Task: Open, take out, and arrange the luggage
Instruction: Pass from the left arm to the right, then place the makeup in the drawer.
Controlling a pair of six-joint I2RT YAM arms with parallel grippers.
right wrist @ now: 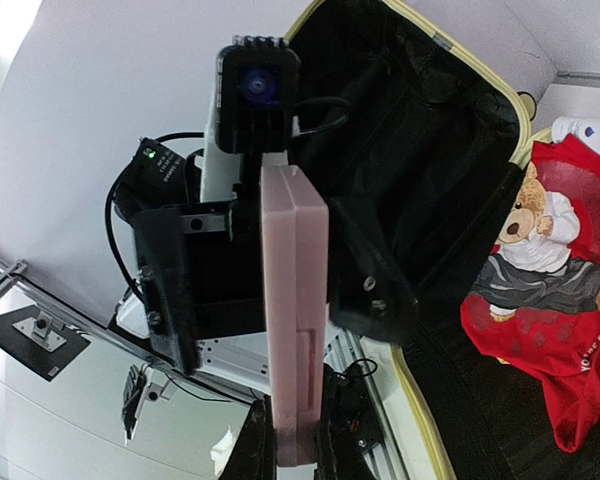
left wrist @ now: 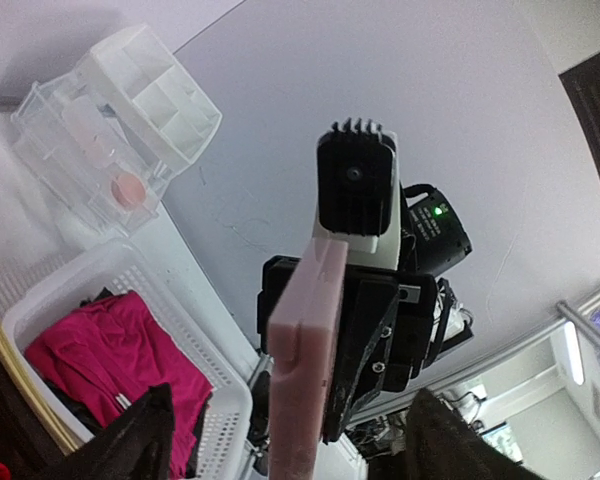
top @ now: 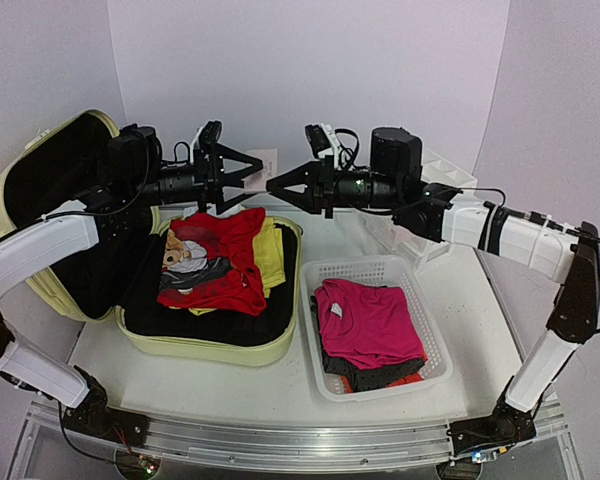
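The luggage (top: 211, 346) lies open on the left of the table, its black-lined lid (top: 50, 180) tilted back. A red teddy-bear shirt (top: 216, 262) and a yellow garment (top: 271, 250) lie inside. Above it the two grippers meet in mid-air at a flat pale pink case (top: 264, 160). My right gripper (right wrist: 298, 450) is shut on the case's (right wrist: 296, 300) lower end. My left gripper (left wrist: 292, 432) stands open, its dark fingers (left wrist: 140, 440) spread wide on either side of the case (left wrist: 305, 340) and apart from it.
A white mesh basket (top: 420, 290) with a magenta garment (top: 366, 320) on darker clothes stands right of the luggage. A clear drawer organizer (top: 442, 176) stands behind it at the back right. The luggage lid rises beside the left arm.
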